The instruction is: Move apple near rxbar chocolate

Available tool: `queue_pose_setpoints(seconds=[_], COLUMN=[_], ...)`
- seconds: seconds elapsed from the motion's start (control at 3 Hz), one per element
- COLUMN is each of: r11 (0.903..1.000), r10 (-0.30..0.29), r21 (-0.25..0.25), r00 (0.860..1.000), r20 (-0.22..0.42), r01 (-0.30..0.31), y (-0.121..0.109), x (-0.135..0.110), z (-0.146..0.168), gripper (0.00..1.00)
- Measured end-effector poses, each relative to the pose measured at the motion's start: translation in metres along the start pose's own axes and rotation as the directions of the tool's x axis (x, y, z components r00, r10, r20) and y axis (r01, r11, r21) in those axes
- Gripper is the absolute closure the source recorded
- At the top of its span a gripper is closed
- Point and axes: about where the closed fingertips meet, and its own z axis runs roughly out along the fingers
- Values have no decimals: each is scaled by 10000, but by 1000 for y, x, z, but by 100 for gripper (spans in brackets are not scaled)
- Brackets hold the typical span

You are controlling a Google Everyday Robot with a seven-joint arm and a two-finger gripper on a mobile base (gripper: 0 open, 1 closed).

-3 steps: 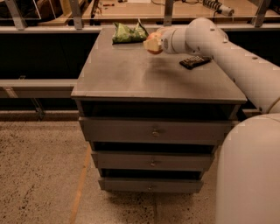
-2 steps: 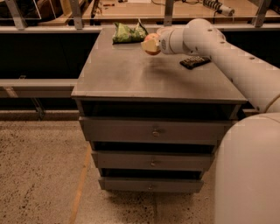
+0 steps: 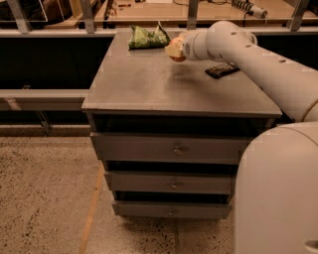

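Note:
The apple, red-orange behind my pale yellowish gripper finger, hangs at the end of my white arm, a little above the grey cabinet top near its back middle. My gripper is shut on the apple with one finger showing in front of it. The rxbar chocolate, a flat dark bar with pale print, lies on the top to the right of the apple, about a hand's width away.
A green wrinkly snack bag lies at the back of the top, left of the apple. The cabinet has several drawers below. A counter with rails runs behind. My white base fills the lower right.
The apple stays in the gripper at nearly the same spot; the arm has hardly moved.

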Motion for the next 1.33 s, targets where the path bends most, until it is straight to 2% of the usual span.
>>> queue_pose_setpoints(seconds=[0.33,0.67,1.0,1.33], r11=[9955,9876,9818,9788], r10=[345,657,1012,1329], r21=[897,1458,1685,1693], r00=[9991,9966,9920,9864], r20=[-249,-488,-760,-968], r01=[-321,-580,-873,-1152], y=[-35,-61,-75,-82], x=[0,2,10,25], z=[-16,-29,-29,-17], gripper=[100,85,62,38])
